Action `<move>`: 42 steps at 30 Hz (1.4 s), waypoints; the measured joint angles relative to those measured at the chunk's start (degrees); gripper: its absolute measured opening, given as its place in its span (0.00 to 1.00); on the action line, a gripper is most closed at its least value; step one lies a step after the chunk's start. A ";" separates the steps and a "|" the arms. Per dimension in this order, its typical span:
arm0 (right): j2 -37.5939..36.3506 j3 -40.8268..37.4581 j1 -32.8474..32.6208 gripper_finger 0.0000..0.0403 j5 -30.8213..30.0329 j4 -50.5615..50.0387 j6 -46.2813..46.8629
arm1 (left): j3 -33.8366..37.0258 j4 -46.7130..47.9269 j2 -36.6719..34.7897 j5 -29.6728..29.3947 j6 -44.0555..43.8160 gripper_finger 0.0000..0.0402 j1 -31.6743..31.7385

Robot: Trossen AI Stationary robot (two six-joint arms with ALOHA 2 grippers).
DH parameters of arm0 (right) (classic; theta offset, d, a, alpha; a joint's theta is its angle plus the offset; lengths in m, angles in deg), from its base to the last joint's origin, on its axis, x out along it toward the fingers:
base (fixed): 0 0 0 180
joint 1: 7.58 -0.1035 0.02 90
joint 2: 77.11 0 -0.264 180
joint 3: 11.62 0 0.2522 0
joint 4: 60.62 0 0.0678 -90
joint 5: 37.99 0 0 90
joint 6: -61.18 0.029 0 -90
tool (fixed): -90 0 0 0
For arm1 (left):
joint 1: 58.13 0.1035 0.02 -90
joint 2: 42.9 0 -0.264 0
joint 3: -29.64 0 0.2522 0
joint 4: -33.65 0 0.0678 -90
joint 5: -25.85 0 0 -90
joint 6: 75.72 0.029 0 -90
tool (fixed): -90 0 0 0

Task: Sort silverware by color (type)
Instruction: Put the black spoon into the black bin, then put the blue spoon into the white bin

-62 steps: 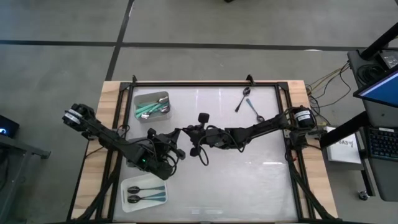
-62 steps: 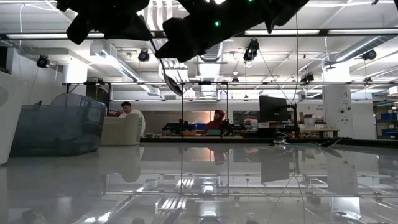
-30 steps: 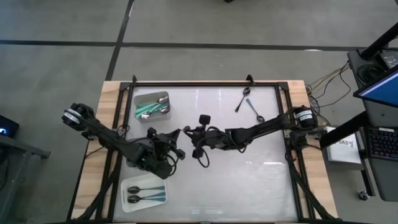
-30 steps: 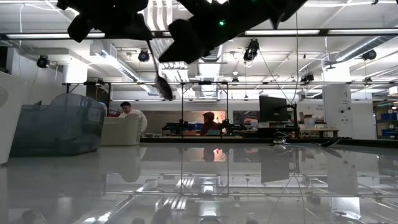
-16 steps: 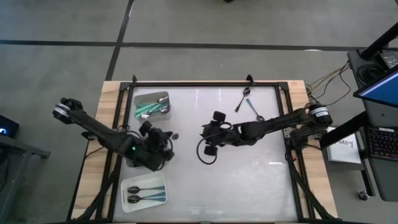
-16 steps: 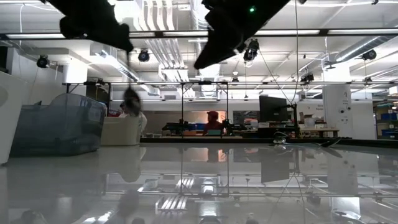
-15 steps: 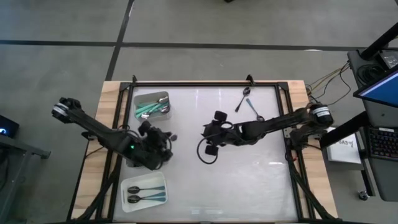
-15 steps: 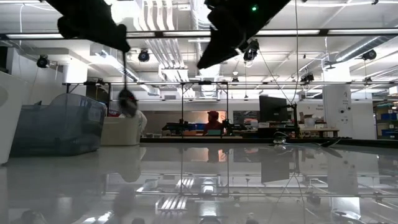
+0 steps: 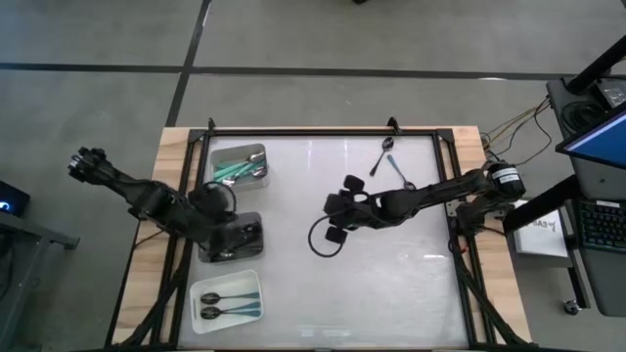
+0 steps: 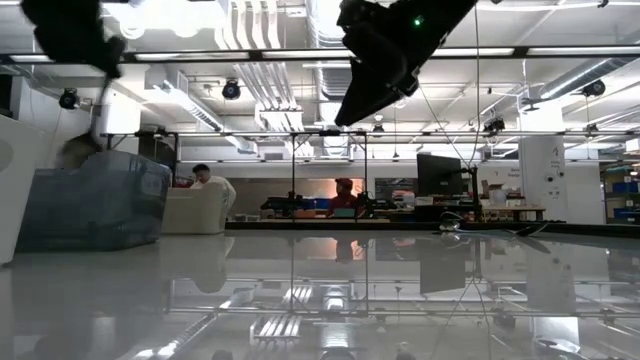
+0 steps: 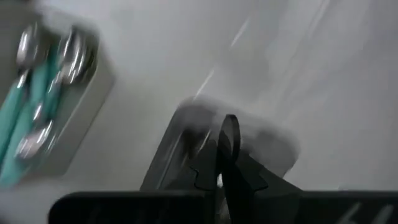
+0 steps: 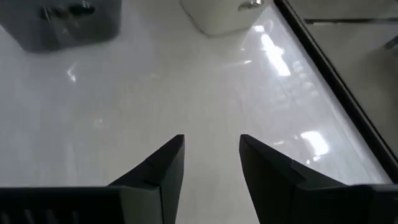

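My left gripper (image 10: 100, 55) is shut on a spoon (image 10: 78, 148), which looks dark in these views. It holds the spoon at the table's left side, above a dark grey tray (image 9: 232, 242). My right gripper (image 12: 211, 155) stands open over the middle of the table (image 9: 337, 217) with nothing between its fingers. Teal-handled spoons (image 9: 233, 168) lie in a light grey tray (image 9: 256, 154) at the far left. Two blue-handled spoons (image 9: 223, 305) lie in a white tray (image 9: 249, 284) at the near left. Two more spoons (image 9: 394, 166) lie on the table at the far right. My left gripper pinches the spoon's handle (image 11: 229, 134) between its two shut fingers, near the handle's upper end. The fingers slant downward. The spoon hangs below them with its bowl (image 10: 75, 150) lowest, clear of the table and over the dark grey tray (image 11: 261, 140).
A black frame rail (image 9: 323, 131) runs round the white table top. The three trays stand in a row along the left side. In the low view, people sit in the room far behind the table (image 10: 345, 195).
The two grippers were together over the table's middle with the spoon between them. The spoon has left my right gripper. My left gripper has carried it toward the table's left edge, tipping as it went. My right gripper has drawn back a little toward the right.
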 joint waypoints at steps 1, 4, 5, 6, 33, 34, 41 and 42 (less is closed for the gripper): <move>0.02 -0.19 0.00 0.36 -0.01 -0.40 0.19 | -0.01 2.67 -0.01 1.62 -0.74 0.00 0.01; 0.31 -0.26 0.00 0.36 0.00 -2.61 1.21 | -0.01 9.02 0.44 6.95 -1.64 0.00 0.01; 0.31 -0.34 0.00 0.36 0.00 -4.18 1.50 | 0.00 10.61 0.76 8.42 -1.62 0.00 0.01; 0.31 -0.37 0.00 0.36 -0.01 -5.38 1.96 | 0.00 11.73 1.11 9.73 -1.65 0.00 0.01; 0.31 -1.39 5.57 0.37 -0.13 -32.92 13.82 | -4.99 8.05 14.03 8.85 5.55 0.20 0.01; 0.31 -1.93 7.01 0.37 -0.10 -32.92 14.22 | -5.97 7.05 14.21 7.88 5.56 0.21 0.01; 0.31 -7.43 21.88 0.36 1.47 -33.00 14.84 | -9.88 0.29 15.88 -6.76 5.63 0.22 -0.01; 0.31 -8.16 24.59 0.36 2.76 -32.98 15.01 | -9.88 0.20 16.30 -9.15 4.33 0.22 -0.01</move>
